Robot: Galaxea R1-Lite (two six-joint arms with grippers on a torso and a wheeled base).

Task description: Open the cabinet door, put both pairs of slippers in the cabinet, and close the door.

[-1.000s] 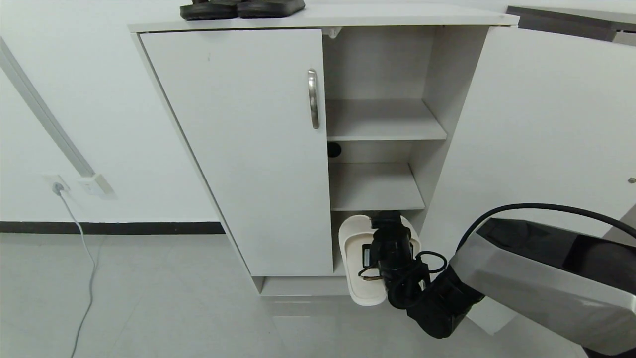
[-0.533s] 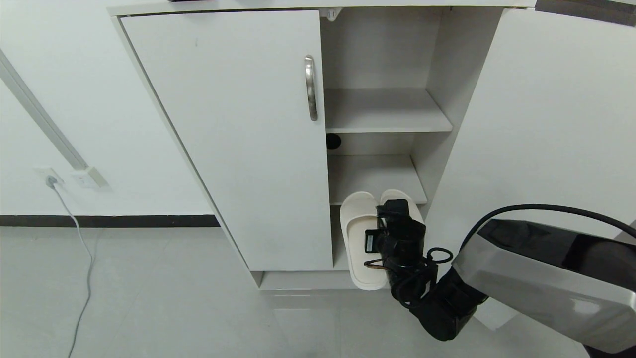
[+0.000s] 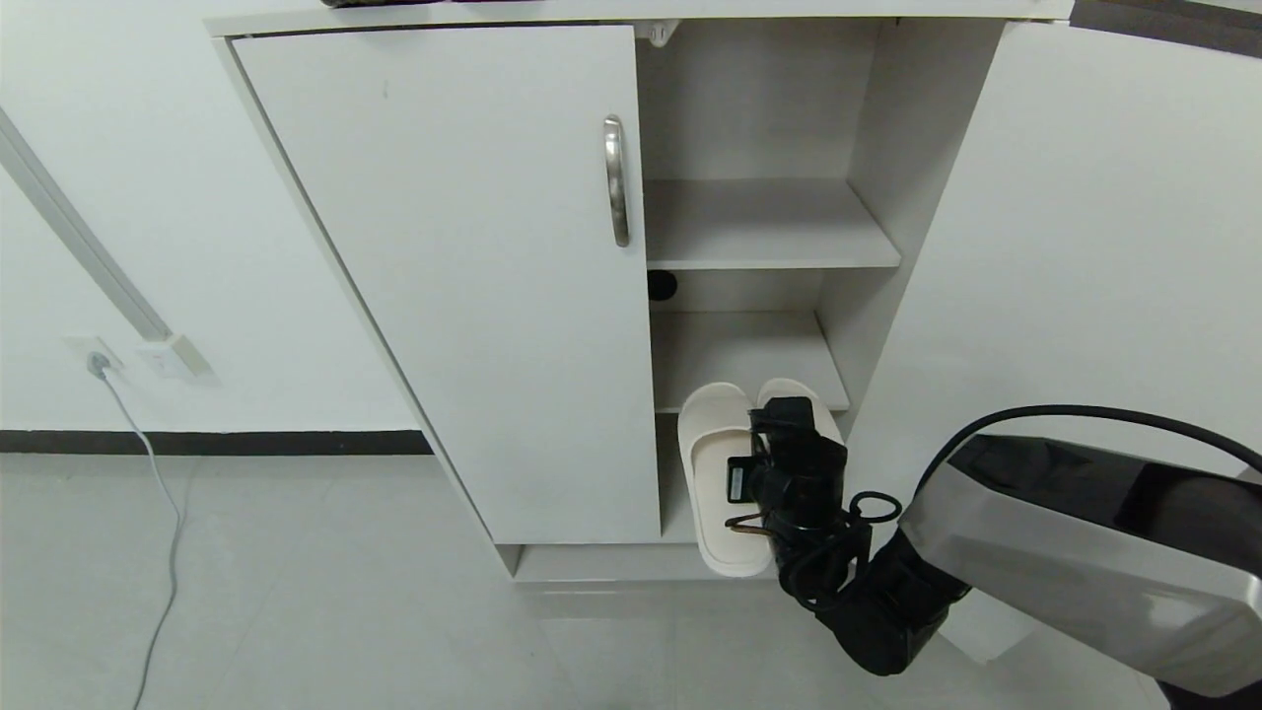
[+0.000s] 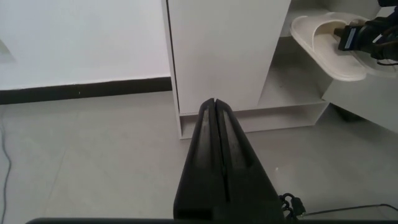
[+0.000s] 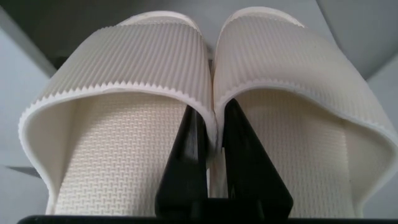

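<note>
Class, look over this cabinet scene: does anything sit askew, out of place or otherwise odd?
Only the slippers. The pair is pinched together by the right gripper and held above the bottom shelf of the cabinet. The heels jut out past the cabinet front, so the slippers are not yet stowed. Nothing looks spilled or damaged.

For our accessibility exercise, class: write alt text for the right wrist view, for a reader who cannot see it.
The right gripper clamps the adjoining inner edges of two cream ribbed slippers, held side by side. Their textured footbeds run toward the camera on either side of it.
</note>
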